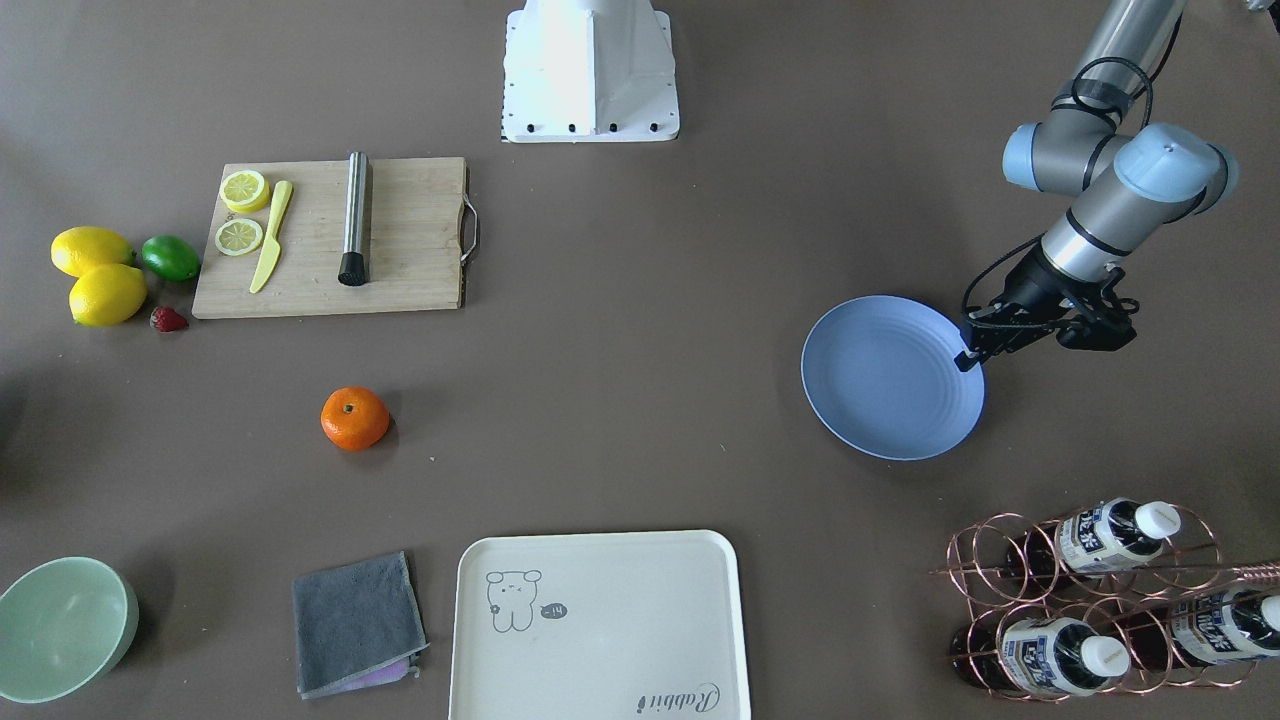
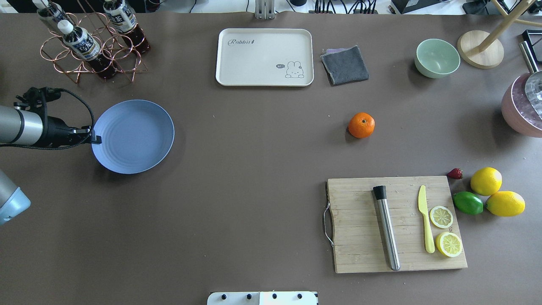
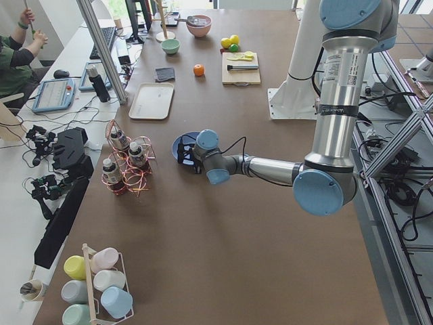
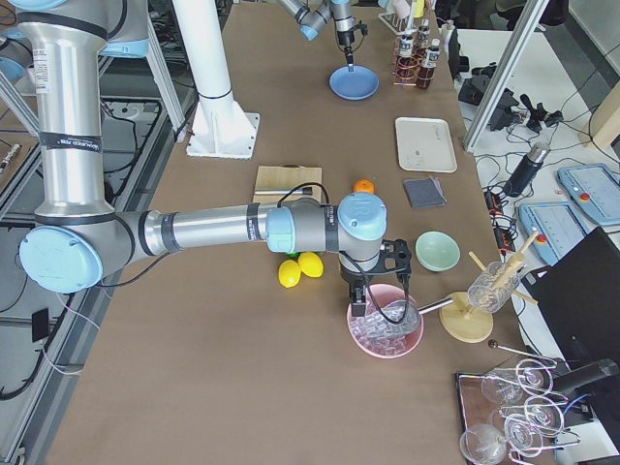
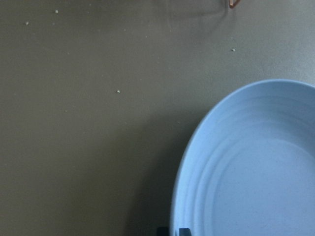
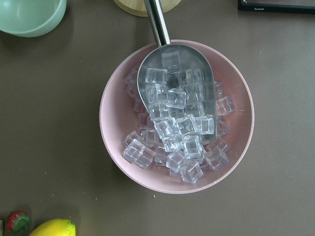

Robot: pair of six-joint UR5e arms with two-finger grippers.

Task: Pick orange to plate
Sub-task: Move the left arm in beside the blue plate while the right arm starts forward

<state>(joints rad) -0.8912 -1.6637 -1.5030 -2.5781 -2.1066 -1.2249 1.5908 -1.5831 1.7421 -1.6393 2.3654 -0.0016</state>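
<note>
The orange (image 1: 354, 418) lies alone on the brown table, between the cutting board and the grey cloth; it also shows in the overhead view (image 2: 361, 125). The light-blue plate (image 1: 890, 380) lies far across the table on the robot's left, bare (image 2: 133, 136). My left gripper (image 1: 968, 355) sits at the plate's outer rim with its fingers pinched together on the rim (image 5: 173, 223). My right gripper (image 4: 357, 308) hangs over a pink bowl of ice (image 6: 177, 115), far from the orange. It shows only in the exterior right view, with its fingers open.
A wooden cutting board (image 2: 396, 224) carries a steel muddler, a yellow knife and lemon slices. Beside it lie two lemons (image 2: 486, 181), a lime (image 2: 468, 203) and a strawberry. The cream tray (image 2: 264, 57), grey cloth (image 2: 345, 65), green bowl (image 2: 437, 58) and bottle rack (image 2: 91, 44) line the far edge.
</note>
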